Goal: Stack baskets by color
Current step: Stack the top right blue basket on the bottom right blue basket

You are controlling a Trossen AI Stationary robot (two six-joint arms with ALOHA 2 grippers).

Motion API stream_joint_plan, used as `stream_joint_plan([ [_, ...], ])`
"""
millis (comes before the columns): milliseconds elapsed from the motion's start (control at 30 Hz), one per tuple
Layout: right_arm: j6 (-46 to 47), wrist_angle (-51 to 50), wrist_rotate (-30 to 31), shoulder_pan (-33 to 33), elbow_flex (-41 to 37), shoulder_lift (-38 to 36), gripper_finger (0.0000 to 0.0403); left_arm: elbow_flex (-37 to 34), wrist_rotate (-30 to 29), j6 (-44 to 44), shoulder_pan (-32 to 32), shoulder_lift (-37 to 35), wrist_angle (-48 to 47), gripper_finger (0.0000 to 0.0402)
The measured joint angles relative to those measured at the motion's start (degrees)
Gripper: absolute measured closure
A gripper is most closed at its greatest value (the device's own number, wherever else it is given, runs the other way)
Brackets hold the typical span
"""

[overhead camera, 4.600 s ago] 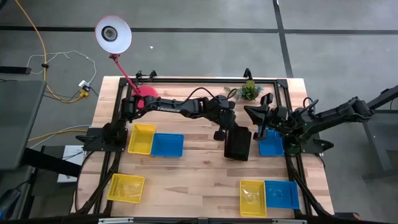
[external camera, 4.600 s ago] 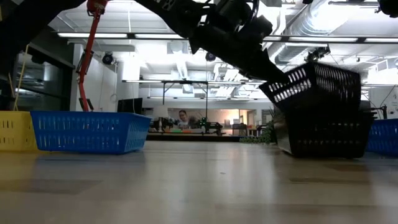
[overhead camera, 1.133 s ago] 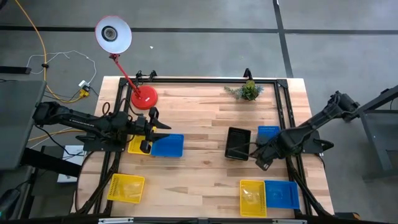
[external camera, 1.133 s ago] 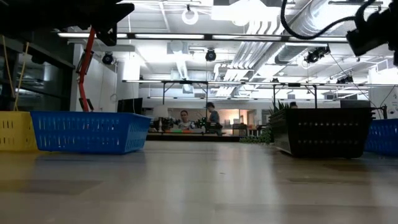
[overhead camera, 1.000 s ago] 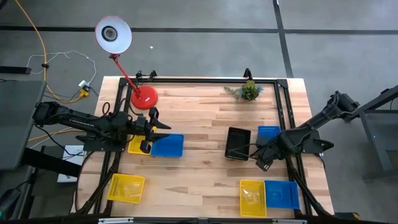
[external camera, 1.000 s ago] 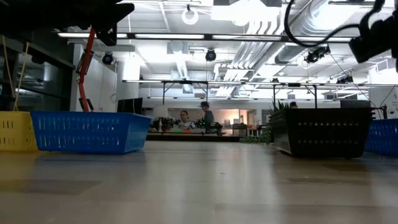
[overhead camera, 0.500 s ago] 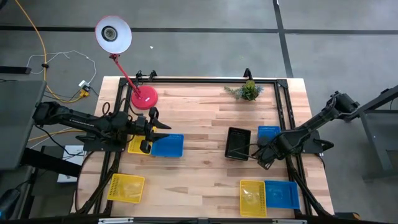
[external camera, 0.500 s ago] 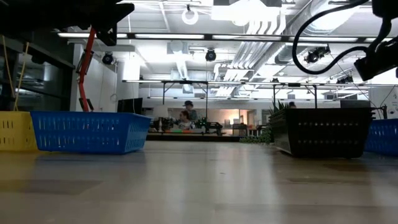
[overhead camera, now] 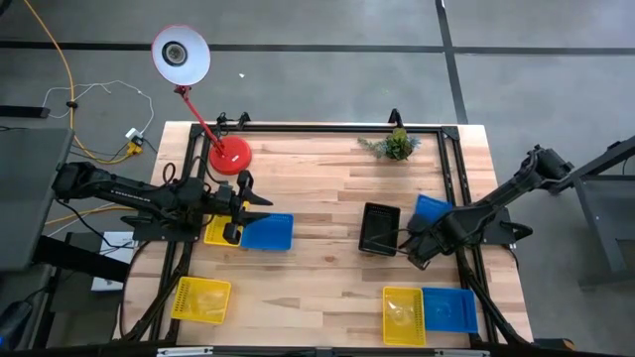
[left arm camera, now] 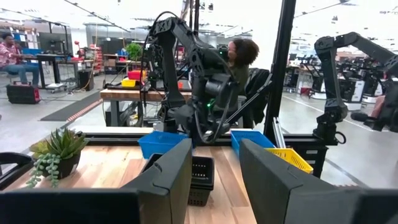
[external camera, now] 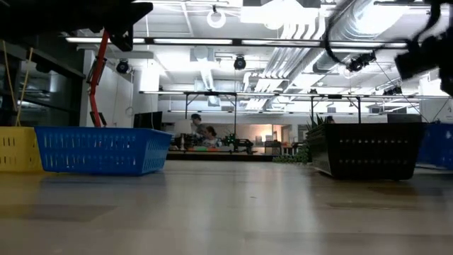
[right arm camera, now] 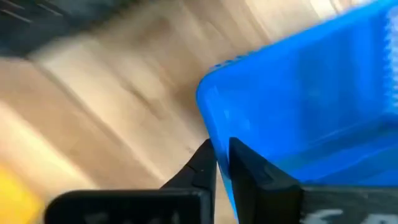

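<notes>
Wood table [overhead camera: 317,178], right pincer [right arm camera: 222,163] gripping blue basket [overhead camera: 433,210] rim, tilted

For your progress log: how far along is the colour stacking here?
Done: the black slotted plastic baskets look stacked. In hand: the right gripper is shut on a blue slotted plastic basket, tilting it. Left: the other blue and yellow baskets lie unstacked.

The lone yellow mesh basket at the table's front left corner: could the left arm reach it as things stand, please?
Probably yes. The left gripper hangs open above the yellow-and-blue basket pair, and only bare table lies between it and the lone yellow mesh basket.
</notes>
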Motion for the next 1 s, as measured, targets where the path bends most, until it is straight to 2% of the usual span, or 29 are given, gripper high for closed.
stream_joint_plan([
  [167, -2.87, -4.97, 5.4, 0.0, 9.61, 0.0, 0.0399, 0.0, 0.01, 0.01, 0.0, 0.0, 0.52, 0.028],
  [367, -10.62, -6.56, 17.92, 1.27, 23.85, 0.62, 0.04, 0.0, -0.01, 0.01, 0.0, 0.0, 0.52, 0.028],
  [467, -15.25, -6.55, 20.06, 2.17, 30.34, 2.87, 0.0401, 0.0, -0.01, 0.01, -0.01, 0.0, 0.52, 0.028],
  [567, -23.38, -5.98, 17.69, 3.39, 37.05, 6.95, 0.0401, 0.0, -0.01, 0.01, 0.0, 0.0, 0.52, 0.028],
  [633, -24.12, -6.47, 15.29, 4.11, 42.08, 10.41, 0.0402, 0.0, 0.01, -0.01, 0.0, 0.0, 0.52, 0.028],
  [1000, 7.15, -25.64, -5.44, 7.73, 71.14, 29.97, 0.0402, 0.0, -0.01, -0.01, 0.0, 0.0, 3.01, 0.028],
])
